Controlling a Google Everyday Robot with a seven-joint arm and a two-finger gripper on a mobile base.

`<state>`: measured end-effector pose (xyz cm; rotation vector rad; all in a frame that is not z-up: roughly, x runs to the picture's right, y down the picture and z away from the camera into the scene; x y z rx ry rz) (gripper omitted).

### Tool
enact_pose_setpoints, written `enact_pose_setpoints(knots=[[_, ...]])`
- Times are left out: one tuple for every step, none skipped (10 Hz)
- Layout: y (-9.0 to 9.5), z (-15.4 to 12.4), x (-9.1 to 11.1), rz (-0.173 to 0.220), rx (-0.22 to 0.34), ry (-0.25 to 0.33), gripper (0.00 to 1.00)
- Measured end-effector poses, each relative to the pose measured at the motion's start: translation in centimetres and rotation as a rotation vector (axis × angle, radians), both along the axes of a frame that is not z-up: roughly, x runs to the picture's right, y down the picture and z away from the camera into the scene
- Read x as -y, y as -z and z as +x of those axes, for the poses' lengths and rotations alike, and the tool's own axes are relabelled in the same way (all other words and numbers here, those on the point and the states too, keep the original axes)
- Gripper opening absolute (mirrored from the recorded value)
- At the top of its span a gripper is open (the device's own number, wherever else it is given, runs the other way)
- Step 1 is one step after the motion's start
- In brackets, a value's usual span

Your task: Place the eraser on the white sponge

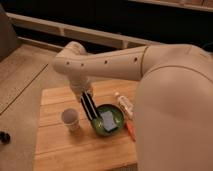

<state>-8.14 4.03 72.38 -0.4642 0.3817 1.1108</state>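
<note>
The big cream arm reaches across the wooden worktop. Its claw hangs over the middle, clenched on the top of the eraser, which slants down to the left rim of the green bowl. The paper cup stands just left. The white sponge lies inside the bowl.

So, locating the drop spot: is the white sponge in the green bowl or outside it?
In: the white sponge lies inside the green bowl, rim showing around it. The tool is at the bowl's left edge.
</note>
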Motion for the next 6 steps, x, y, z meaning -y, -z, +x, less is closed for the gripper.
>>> enact_pose_setpoints(knots=[[-0.5, 1.4, -0.3, 0.007, -0.004, -0.036, 0.00], [-1.0, 3.2, -0.5, 0.019, 0.001, -0.088, 0.00], [-1.4, 5.0, -1.1, 0.023, 0.011, -0.148, 0.00], [-1.4, 5.6, -1.4, 0.022, 0.023, -0.173, 0.00], [-1.4, 5.8, -1.5, 0.023, 0.027, -0.179, 0.00], [-1.4, 5.5, -1.5, 0.021, 0.031, -0.176, 0.00]])
